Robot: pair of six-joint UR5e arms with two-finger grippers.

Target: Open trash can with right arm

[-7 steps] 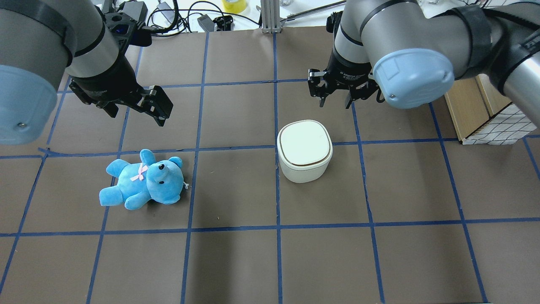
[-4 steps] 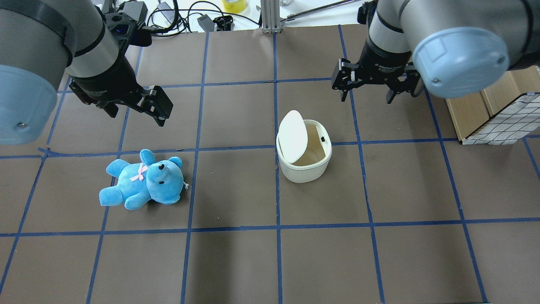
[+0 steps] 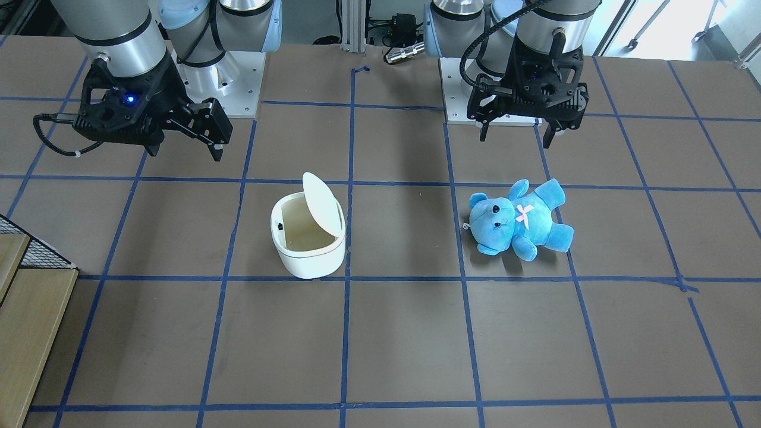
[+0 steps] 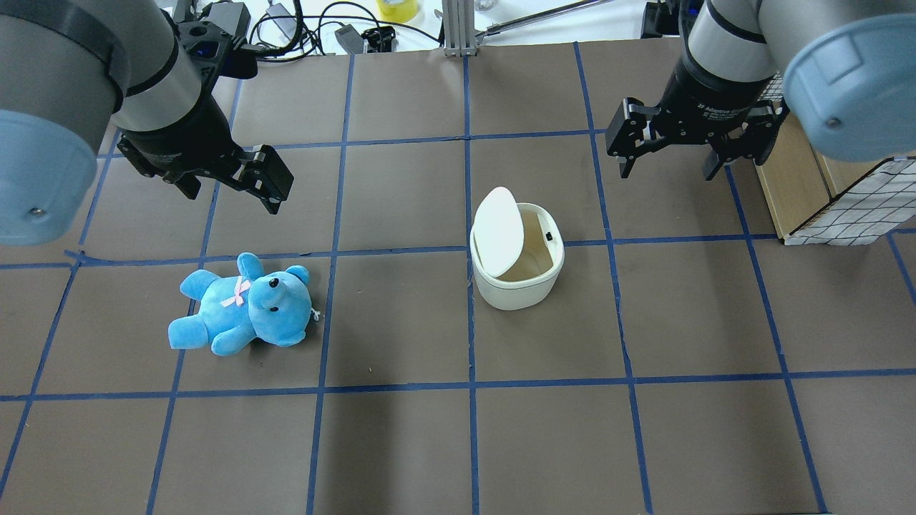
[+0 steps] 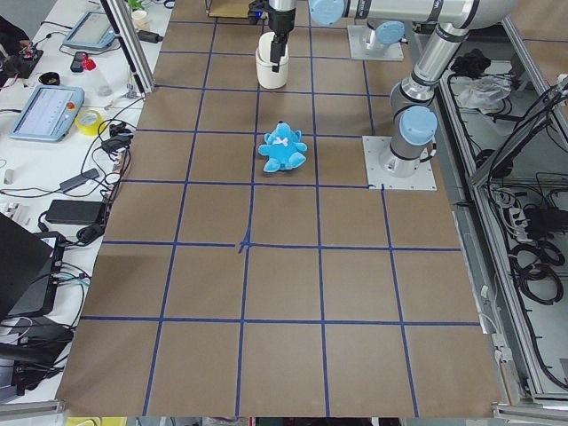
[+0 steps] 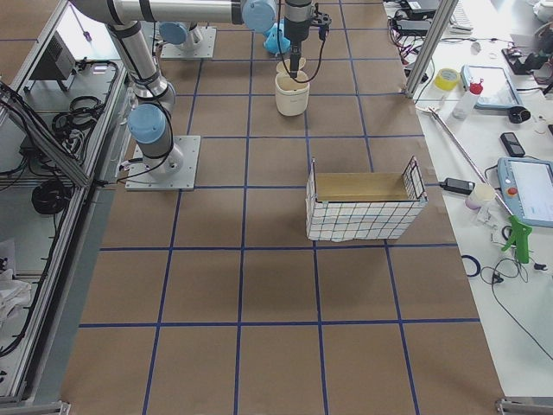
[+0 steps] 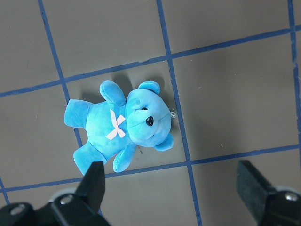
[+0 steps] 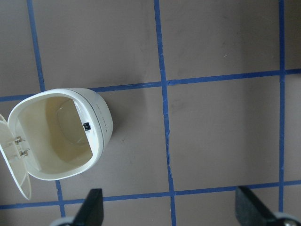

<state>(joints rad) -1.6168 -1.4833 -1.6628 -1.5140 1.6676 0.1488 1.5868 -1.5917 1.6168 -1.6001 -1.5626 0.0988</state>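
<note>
Here we see the white trash can (image 4: 517, 282) mid-table, its flip lid (image 4: 499, 232) tipped up. Beyond, toward the right edge, our right gripper (image 4: 667, 168) hangs spread and empty; our left gripper (image 4: 232, 197) likewise, over the blue teddy bear (image 4: 243, 307).

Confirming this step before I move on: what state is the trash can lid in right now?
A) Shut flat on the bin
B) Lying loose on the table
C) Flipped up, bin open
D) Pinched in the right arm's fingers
C: the lid stands tilted up at one side of the trash can, the bin's inside shows, and the right gripper hangs apart from it with its fingers spread.
</note>
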